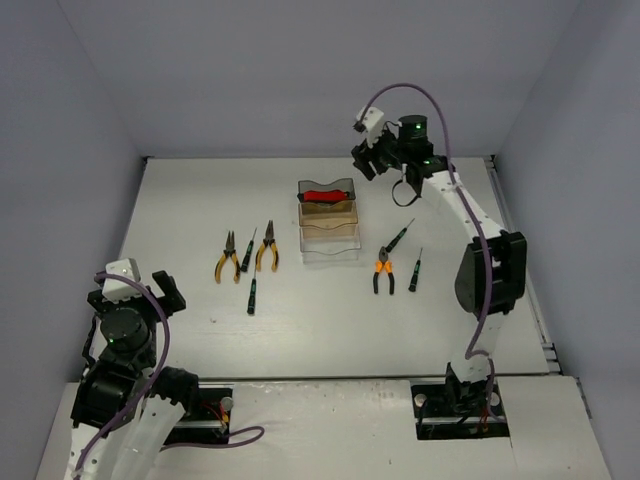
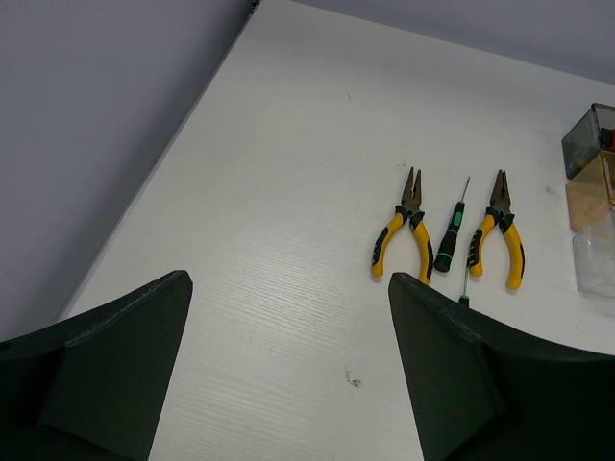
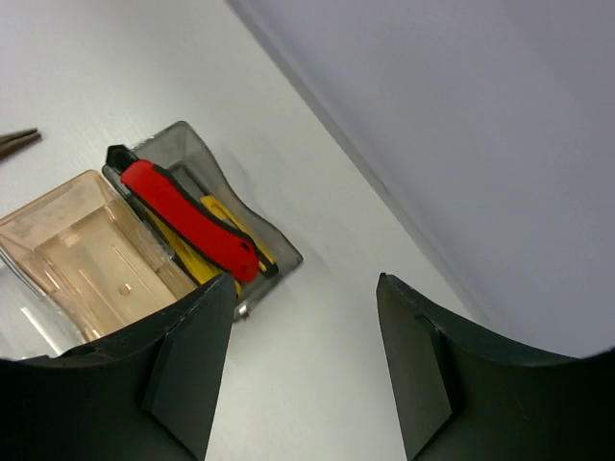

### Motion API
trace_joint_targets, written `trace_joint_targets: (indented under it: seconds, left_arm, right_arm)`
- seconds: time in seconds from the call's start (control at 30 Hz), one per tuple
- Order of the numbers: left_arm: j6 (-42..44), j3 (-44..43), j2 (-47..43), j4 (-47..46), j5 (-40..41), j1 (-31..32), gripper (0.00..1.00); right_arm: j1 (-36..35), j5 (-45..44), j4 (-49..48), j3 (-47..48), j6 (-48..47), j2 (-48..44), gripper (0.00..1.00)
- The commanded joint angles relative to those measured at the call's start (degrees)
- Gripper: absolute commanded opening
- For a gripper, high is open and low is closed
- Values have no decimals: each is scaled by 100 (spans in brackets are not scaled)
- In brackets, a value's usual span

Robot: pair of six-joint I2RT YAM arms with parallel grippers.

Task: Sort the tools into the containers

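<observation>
Three joined bins stand mid-table: a smoky grey bin (image 1: 326, 186) at the far end, an amber bin (image 1: 330, 214) and a clear bin (image 1: 330, 245). The grey bin (image 3: 192, 144) holds a red-handled cutter (image 3: 187, 216) lying on yellow utility knives (image 3: 240, 229). Two yellow pliers (image 1: 227, 260) (image 1: 266, 248) and two dark screwdrivers (image 1: 247, 255) (image 1: 252, 296) lie left of the bins. Orange pliers (image 1: 383, 272) and two more screwdrivers (image 1: 398, 238) (image 1: 415, 272) lie to the right. My right gripper (image 3: 306, 280) is open and empty, above the table just right of the grey bin. My left gripper (image 2: 288, 279) is open and empty, near the front left.
Grey walls enclose the white table on the left, back and right. In the left wrist view the yellow pliers (image 2: 404, 230) (image 2: 502, 230) and a screwdriver (image 2: 450, 235) lie ahead to the right, with the bins (image 2: 588, 197) at the right edge.
</observation>
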State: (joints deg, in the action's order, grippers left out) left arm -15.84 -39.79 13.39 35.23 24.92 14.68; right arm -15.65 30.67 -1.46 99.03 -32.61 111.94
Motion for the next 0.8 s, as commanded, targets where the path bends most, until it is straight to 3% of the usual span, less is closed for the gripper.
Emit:
trace_joint_targets:
  seconds: [0.0,0.23,0.3,0.4,0.6,0.77]
  left_arm:
    - [39,-135,4,-305,151,18,81]
    - [-100,-258,147,-271,246,9,81]
    - [-177,-440,307,-249,221,9,81]
    - [-240,-731,801,-209,182,9,81]
    - [-350,-1353,1710,-235,-8,18,81]
    - [-403,-1681,2138,-249,-115,18,81]
  right_arm:
    - [200,-1482,-340,-929,1412,-1202,59]
    - [440,-2918,-338,-2685,3066,-2922,67]
    - [507,-3298,-344,-3296,3557,-3525,75]
    - [593,-3465,-329,-3833,4296,-4070,98]
    - [707,-3473,-275,-4786,6031,-5064,100]
    - [748,-3450,-85,-5424,6106,-5071,98]
